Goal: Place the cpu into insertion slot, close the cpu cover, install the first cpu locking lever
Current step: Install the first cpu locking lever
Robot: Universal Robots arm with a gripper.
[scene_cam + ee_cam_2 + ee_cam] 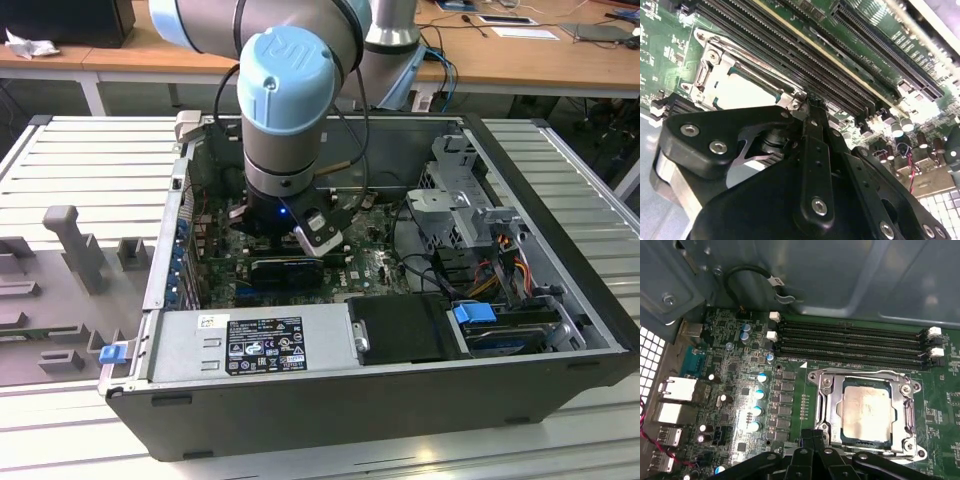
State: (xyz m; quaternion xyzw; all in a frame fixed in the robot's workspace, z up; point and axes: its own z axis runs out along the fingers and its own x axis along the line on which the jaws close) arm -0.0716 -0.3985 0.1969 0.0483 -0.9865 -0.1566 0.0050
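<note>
The cpu (865, 407) lies flat in the socket, its pale silver top showing through the window of the cpu cover (831, 405). The cover's metal frame is down over the chip's edges. A thin wire lever (865, 373) runs along the socket's side next to the memory slots. My gripper (812, 440) is shut with nothing between its fingers, its tips just off the socket's edge. In the second wrist view the gripper (809, 102) points at the socket's corner beside the cpu (747, 90) and the cover (715, 62).
The arm's wrist (285, 110) reaches down into the open computer case (560, 370). Long black memory slots (850, 342) run beside the socket. A power supply (260, 345) and a drive cage (460, 210) stand along the case walls. Cables (500, 270) lie at the exterior view's right.
</note>
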